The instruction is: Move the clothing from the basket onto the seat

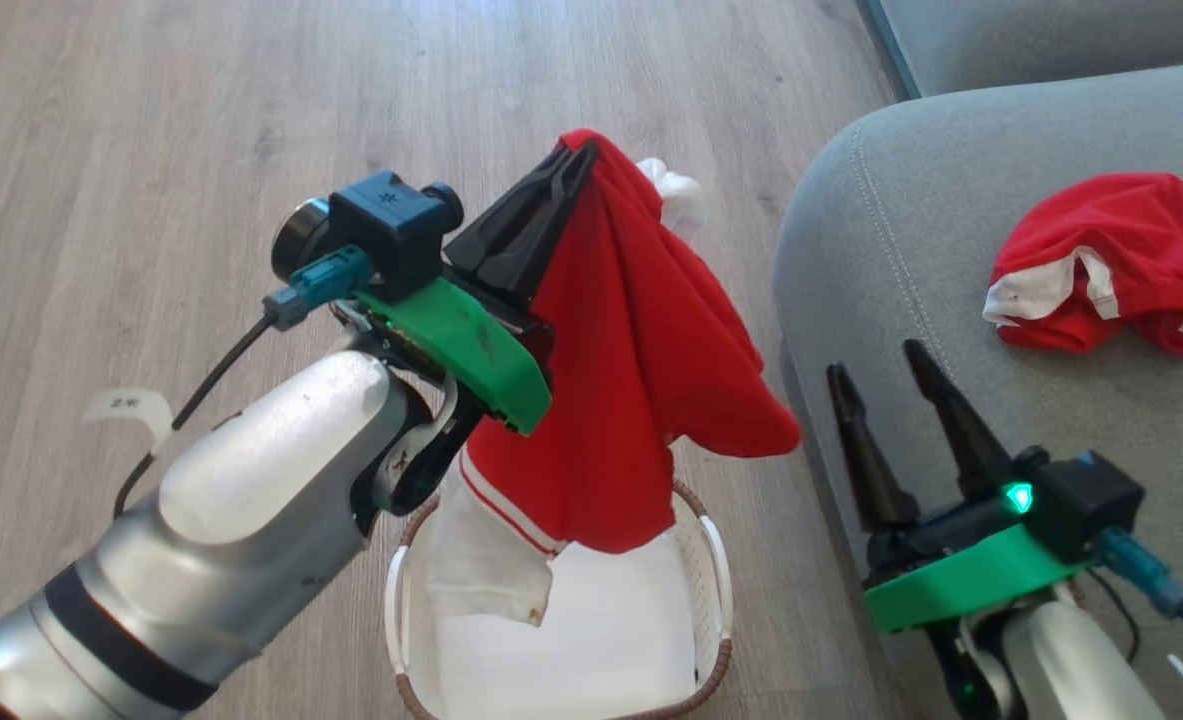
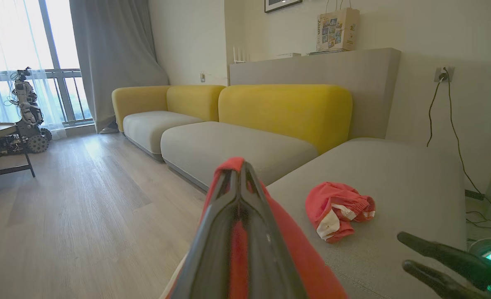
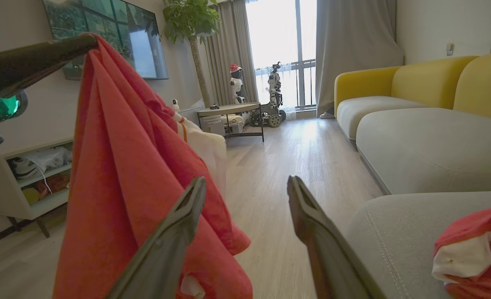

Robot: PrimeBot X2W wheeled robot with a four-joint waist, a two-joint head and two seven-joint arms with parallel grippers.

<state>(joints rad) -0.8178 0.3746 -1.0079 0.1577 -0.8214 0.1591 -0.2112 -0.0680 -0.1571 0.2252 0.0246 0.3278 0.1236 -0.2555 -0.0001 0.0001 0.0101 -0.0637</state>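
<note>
My left gripper (image 1: 579, 158) is shut on a red garment (image 1: 641, 370) with white trim, which hangs from its tips above the cream basket (image 1: 716, 560). The garment's lower edge dangles into the basket. The same garment (image 3: 137, 174) drapes from the left fingers in the right wrist view. A second red garment (image 1: 1116, 262) lies crumpled on the grey-green seat (image 1: 871, 250); it also appears as the garment (image 2: 338, 209) in the left wrist view. My right gripper (image 1: 884, 362) stands open at the seat's front edge, holding nothing.
Wooden floor (image 1: 251, 150) stretches to the left and behind the basket. More grey sofa cushions with yellow backs (image 2: 287, 108) run along the wall. A low table (image 3: 230, 112) and other robots stand near the window.
</note>
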